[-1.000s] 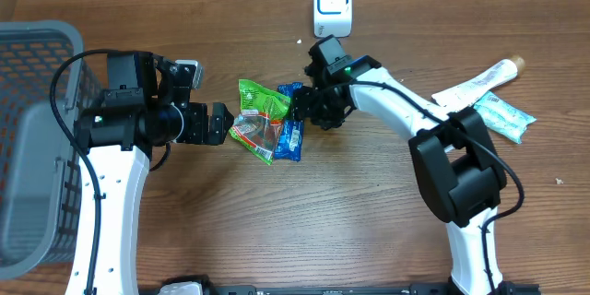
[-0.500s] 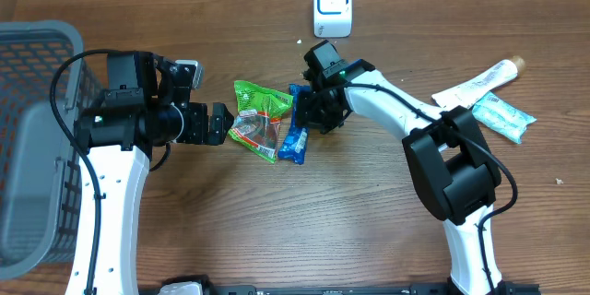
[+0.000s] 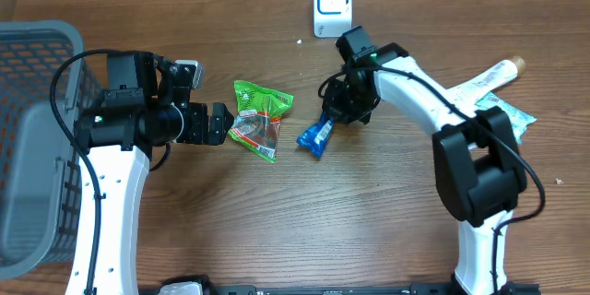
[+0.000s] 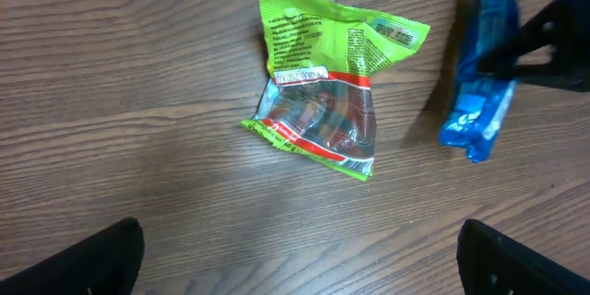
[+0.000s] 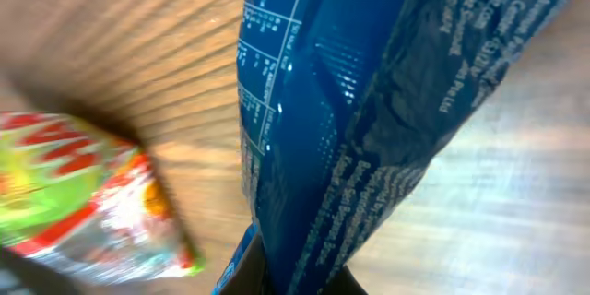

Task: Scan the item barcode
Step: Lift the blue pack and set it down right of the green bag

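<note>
Holding the crinkled blue plastic packet by its upper end, your right gripper is clamped shut on it. The packet hangs tilted on the near side of the white upright barcode scanner, which stands at the far edge of the wooden surface. Whether the packet's lower end touches the surface is not clear. So the pick looks done. What remains, as far as you can judge, is carrying the packet up to the scanner's face and turning it so the barcode shows. The right wrist view shows only fine white print on the blue film, and no barcode can be made out there.

Your left gripper stands wide open and holds nothing. It points at the green and red snack bag, which lies flat just beside the packet and apart from it. Nothing shows that bag as scanned, and the grey mesh basket sits at the far left.
</note>
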Controlling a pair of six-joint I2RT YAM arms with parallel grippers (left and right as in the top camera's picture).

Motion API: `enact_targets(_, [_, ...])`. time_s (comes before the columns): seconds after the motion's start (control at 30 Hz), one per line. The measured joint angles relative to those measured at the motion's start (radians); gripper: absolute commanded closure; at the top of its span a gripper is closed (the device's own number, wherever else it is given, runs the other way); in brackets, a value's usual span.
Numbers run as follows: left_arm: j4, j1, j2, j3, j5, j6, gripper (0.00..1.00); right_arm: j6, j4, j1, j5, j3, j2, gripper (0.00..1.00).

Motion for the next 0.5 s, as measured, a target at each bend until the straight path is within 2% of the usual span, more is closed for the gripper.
enact_targets(0.27, [0.0,0.0,0.0,0.0,0.0,0.0,0.0,0.233,-0.035,-0.044,-0.091,0.0,-0.138,0.96])
enact_targets(0.5, [0.0,0.0,0.0,0.0,0.0,0.0,0.0,0.42,-0.036,-0.077,-0.116,0.0,-0.345,0.96])
